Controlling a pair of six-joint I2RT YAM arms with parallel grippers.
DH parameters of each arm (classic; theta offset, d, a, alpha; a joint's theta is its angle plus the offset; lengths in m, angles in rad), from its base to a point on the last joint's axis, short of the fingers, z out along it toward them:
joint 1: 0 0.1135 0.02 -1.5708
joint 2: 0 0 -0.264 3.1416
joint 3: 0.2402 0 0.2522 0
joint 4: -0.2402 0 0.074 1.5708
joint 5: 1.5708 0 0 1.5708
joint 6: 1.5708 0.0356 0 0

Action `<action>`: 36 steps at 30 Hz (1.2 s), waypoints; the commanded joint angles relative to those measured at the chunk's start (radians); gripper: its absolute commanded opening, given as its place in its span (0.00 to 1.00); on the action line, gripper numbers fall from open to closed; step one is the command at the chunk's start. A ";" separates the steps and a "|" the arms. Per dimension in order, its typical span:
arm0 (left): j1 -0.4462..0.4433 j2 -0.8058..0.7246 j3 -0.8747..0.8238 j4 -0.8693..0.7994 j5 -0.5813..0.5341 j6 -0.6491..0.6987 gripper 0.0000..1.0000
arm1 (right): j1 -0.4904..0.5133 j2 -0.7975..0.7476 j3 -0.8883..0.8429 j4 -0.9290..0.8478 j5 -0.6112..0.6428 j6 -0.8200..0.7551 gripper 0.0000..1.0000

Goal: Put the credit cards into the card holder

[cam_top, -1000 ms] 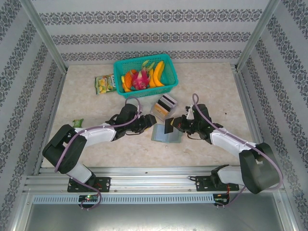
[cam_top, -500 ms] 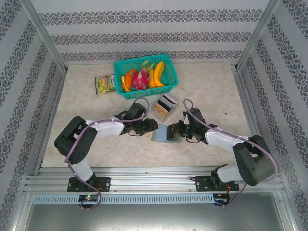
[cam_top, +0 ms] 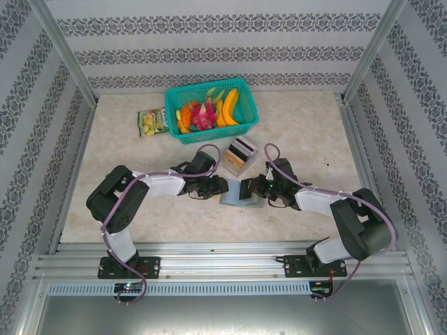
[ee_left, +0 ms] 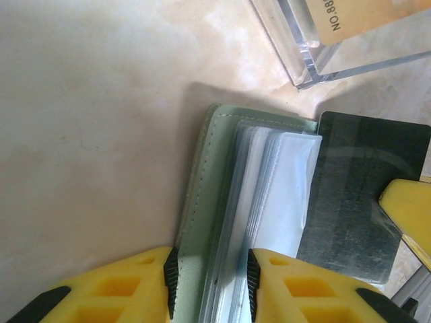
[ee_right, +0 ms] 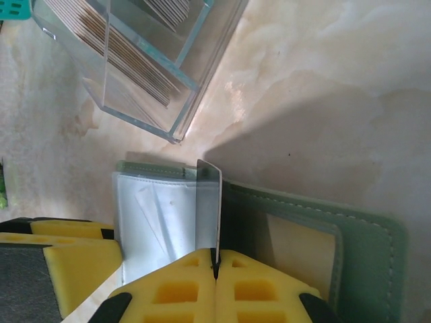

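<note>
From above, the card holder [cam_top: 237, 201] lies open on the table [cam_top: 140, 160], near the middle and between the two arms; the left tool [cam_top: 222, 187] is at its left edge and the right tool [cam_top: 254, 188] holds a dark credit card [cam_top: 244, 187] over it; just behind stands a clear box [cam_top: 239, 155] with more cards standing inside; farther back a teal basket [cam_top: 216, 131] is full of fruit, with a snack packet [cam_top: 151, 121] beside it. In the left wrist view, the left tool [ee_left: 209, 282] has its jaws on both sides of the card holder [ee_left: 199, 202]; the green cover and the pack of clear sleeves [ee_left: 283, 182] fill the gap, but the tool is still closing and does not yet grasp them; the credit card [ee_left: 363, 202] lies against the sleeves, and the clear box [ee_left: 306, 47] is above. In the right wrist view, the right tool [ee_right: 215, 262] is clenched on the long edge of the credit card [ee_right: 209, 202], which stands on edge at the fold of the card holder [ee_right: 363, 242]; the clear box [ee_right: 182, 121] holds stacked cards [ee_right: 128, 54] in two compartments. The card looks thin, stiff, light and smooth, so it may slip or twist in the pads; holding one long edge leaves the other edge free for a slot. The holder looks soft and light, so it will probably slide or fold unless its outer edge is held.
</note>
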 commanded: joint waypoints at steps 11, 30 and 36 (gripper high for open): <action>-0.032 0.032 0.015 -0.050 -0.011 0.009 0.23 | 0.034 -0.040 -0.037 -0.078 -0.063 -0.020 0.00; -0.040 0.055 0.028 -0.059 -0.005 0.005 0.21 | 0.064 0.050 0.011 -0.038 -0.012 -0.004 0.00; -0.040 0.057 0.025 -0.066 -0.008 0.008 0.19 | 0.061 0.044 0.033 -0.088 -0.022 -0.036 0.00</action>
